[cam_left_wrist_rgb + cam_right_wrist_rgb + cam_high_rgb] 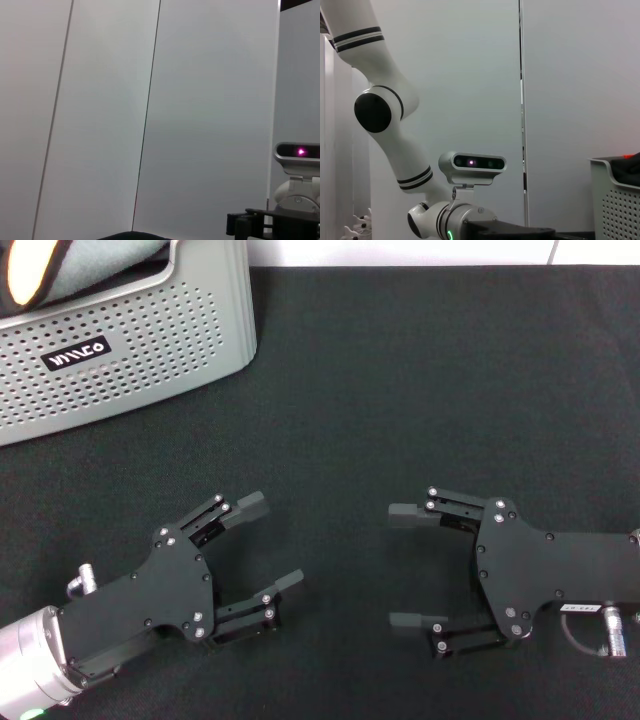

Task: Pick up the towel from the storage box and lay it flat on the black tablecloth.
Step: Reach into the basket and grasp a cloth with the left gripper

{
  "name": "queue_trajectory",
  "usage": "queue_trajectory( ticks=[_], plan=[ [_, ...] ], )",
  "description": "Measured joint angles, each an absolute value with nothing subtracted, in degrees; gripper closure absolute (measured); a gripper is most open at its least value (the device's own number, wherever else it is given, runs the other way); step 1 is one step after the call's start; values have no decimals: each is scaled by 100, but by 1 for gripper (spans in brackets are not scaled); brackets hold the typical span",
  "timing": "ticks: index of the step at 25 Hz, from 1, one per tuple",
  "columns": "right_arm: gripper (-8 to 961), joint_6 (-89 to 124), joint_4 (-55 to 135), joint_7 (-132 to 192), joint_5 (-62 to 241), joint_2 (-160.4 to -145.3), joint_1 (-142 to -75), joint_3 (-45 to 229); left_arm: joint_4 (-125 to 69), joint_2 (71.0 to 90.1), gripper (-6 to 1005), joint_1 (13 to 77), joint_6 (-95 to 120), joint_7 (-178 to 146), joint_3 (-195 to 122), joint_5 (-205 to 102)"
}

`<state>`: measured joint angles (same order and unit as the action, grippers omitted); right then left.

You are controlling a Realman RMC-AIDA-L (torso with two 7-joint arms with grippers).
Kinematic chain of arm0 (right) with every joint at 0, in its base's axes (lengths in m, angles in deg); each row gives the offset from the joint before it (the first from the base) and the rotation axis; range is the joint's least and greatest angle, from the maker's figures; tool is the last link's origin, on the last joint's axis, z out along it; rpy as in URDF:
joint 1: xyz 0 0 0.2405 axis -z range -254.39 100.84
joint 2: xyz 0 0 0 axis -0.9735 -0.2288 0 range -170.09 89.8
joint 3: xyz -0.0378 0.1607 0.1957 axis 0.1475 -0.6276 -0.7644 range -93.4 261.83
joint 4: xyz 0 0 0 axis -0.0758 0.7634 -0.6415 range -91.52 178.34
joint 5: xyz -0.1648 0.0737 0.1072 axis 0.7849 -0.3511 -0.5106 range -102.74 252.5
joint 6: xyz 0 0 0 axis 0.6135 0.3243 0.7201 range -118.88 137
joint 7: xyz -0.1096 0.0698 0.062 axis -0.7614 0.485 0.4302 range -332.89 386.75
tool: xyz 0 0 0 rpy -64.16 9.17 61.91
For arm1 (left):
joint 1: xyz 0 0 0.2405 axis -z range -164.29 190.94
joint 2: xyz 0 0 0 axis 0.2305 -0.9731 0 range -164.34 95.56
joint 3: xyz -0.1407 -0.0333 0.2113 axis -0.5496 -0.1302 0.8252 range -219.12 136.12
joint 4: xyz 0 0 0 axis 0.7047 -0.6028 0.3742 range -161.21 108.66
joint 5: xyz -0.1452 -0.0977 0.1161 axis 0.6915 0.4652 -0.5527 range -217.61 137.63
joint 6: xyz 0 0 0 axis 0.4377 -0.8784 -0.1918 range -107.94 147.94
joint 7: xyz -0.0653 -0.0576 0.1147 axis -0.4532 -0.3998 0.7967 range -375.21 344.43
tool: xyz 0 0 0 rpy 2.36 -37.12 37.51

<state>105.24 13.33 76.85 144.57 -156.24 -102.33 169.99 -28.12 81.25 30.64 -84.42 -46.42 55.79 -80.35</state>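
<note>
The grey-green towel (pixel 95 265) lies bunched inside the storage box (pixel 130 350) at the far left, with a yellow-orange patch and black edging showing at its left end. The box also shows in the right wrist view (pixel 617 200), with a dark fold of cloth over its rim. My left gripper (pixel 272 543) is open and empty, low over the black tablecloth (pixel 420 370), near the front left. My right gripper (pixel 405 568) is open and empty, facing it from the front right.
A pale wall stands behind the table's far edge (pixel 400 252). The left arm and its wrist camera (pixel 472 167) show in the right wrist view. The right arm's camera (pixel 299 152) shows in the left wrist view.
</note>
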Motion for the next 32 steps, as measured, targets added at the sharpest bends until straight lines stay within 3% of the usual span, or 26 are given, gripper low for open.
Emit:
queue_trajectory(
  ticks=[17,32],
  plan=[
    [64,10521,1332,7549,14399,-15635,-10234,16999,-2805,8118,146,3073,-8441,-4606,5579,-7809],
    [63,10337,1571,7299,13852,-15583,-9968,16665,-2861,8231,165,3125,-8286,-4042,5579,-5088]
  ],
)
